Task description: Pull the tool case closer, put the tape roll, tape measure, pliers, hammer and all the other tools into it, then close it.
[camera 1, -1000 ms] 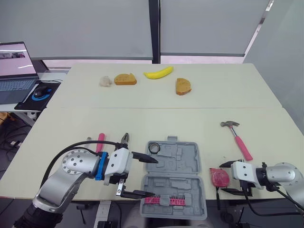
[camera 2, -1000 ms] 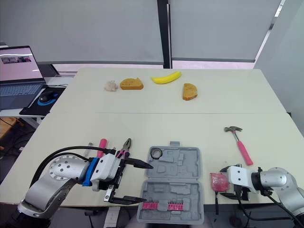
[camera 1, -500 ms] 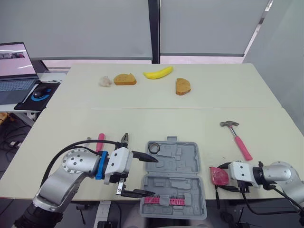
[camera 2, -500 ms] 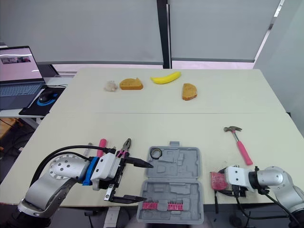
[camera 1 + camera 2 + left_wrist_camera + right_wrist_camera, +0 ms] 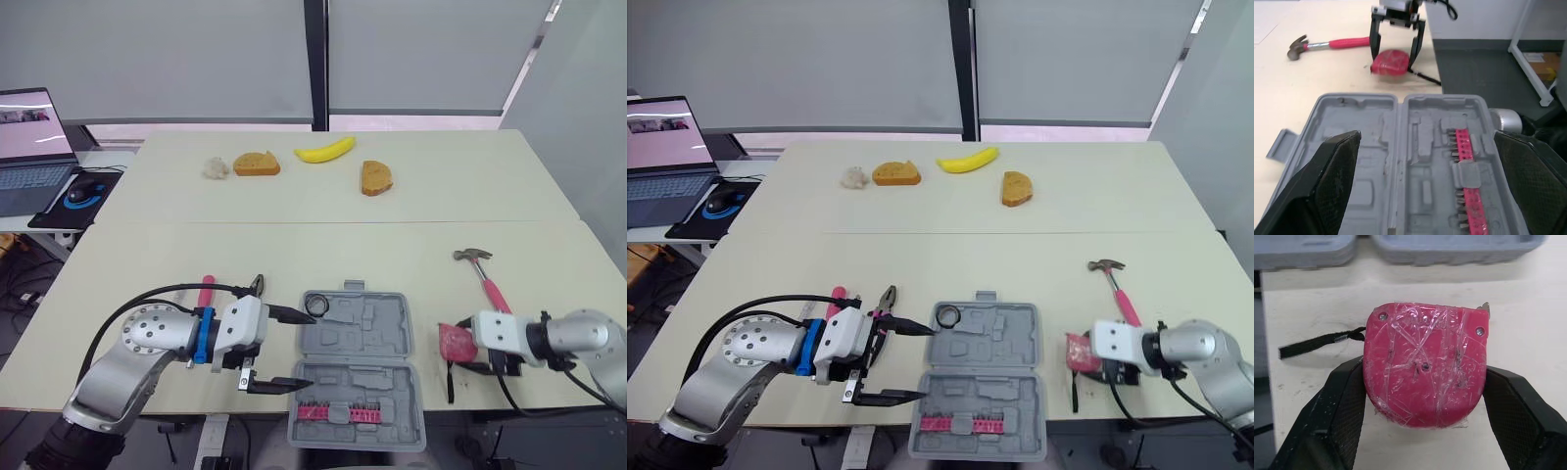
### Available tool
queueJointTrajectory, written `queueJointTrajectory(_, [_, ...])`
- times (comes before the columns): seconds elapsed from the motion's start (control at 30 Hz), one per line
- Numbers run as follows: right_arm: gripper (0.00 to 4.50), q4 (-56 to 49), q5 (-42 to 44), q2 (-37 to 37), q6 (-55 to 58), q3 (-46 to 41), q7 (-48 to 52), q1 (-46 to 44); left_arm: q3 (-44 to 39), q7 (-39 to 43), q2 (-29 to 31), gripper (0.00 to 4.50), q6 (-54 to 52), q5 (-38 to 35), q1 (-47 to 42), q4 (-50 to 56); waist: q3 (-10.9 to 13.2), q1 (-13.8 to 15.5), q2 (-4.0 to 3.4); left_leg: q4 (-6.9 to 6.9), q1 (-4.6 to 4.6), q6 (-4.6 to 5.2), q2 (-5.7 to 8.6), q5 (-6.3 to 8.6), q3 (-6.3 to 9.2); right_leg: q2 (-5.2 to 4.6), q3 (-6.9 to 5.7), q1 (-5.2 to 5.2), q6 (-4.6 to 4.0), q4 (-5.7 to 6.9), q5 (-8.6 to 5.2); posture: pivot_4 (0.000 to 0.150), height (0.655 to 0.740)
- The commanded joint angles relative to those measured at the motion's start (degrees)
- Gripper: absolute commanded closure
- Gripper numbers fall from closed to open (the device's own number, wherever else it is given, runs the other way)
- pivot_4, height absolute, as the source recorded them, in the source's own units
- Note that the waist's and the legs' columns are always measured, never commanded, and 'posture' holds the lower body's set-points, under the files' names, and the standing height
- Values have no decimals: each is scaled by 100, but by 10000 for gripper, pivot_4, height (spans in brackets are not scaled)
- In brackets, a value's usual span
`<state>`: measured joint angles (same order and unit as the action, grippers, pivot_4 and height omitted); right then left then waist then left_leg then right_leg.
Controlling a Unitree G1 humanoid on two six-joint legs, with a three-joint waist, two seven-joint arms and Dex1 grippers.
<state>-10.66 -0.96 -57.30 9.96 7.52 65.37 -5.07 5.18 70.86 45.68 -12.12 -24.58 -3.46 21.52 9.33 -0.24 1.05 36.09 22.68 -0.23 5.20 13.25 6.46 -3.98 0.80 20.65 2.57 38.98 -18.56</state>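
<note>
Tool case: You had the grey tool case [image 5: 377, 343] lying open and flat near the front edge of the table [image 5: 294, 245], between your two grippers. Its latch tab was on the far side.
Inside the case: A black tape roll [image 5: 316, 306] sat in the far left corner of the far half. A pink strip of bits [image 5: 338, 411] was in the near half.
Left gripper: Your left gripper [image 5: 308, 348] was at the left edge of the case, its two black fingers spread wide and holding nothing. One tip was just beside the tape roll and the other was at the left edge of the near half.
Right gripper: Your right gripper [image 5: 1393, 53] was gripping the tape measure. Its fingers [image 5: 1337, 401] pressed against both sides of it.
Tape measure: The red tape measure [image 5: 1425, 362], wrapped in clear film, was held just above the table, right of the case. Its black strap [image 5: 1317, 340] trailed off to one side.
Hammer: The hammer [image 5: 495, 294] with a pink handle lay on the table beyond your right gripper, apart from the case, with the head at the far end.
Pliers: The pliers [image 5: 258, 285] lay just left of the far left corner of the case. Your left arm hid a part of the handles.
Pink-handled tool: A pink-handled tool [image 5: 207, 291] lay left of the pliers. I could not tell what kind it was.
Far side of the table: A banana [image 5: 325, 150], two bread slices [image 5: 257, 163] [image 5: 376, 177] and a small pale lump [image 5: 216, 167] lay there, well apart from the tools.
Side desk: A laptop [image 5: 29, 137] and a mouse [image 5: 80, 192] stood to your left.
</note>
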Motion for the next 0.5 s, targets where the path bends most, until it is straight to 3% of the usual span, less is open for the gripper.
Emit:
queueJointTrajectory(0.03, [12866,-621,27,-85,759,117,187,-418,-160,-125,9,0,78,44,-74,-57,0,13,1,0,2,0,0,0,1,0,-1,0,0,-3,0,1500,7400])
queueJointTrajectory(0.2, [12866,-898,-220,86,1745,887,554,-1547,-12,-278,-58,0,14,236,-338,-232,1,11,2,1,24,0,5,0,-1,-5,1,24,1,-4,1,1500,7400])
queueJointTrajectory(0.5, [12866,98,-851,1093,2135,2401,1024,-3239,431,-473,-322,0,103,699,-716,-334,1,-22,2,1,33,-3,5,-2,-8,-4,7,45,0,1,2,1500,7400])
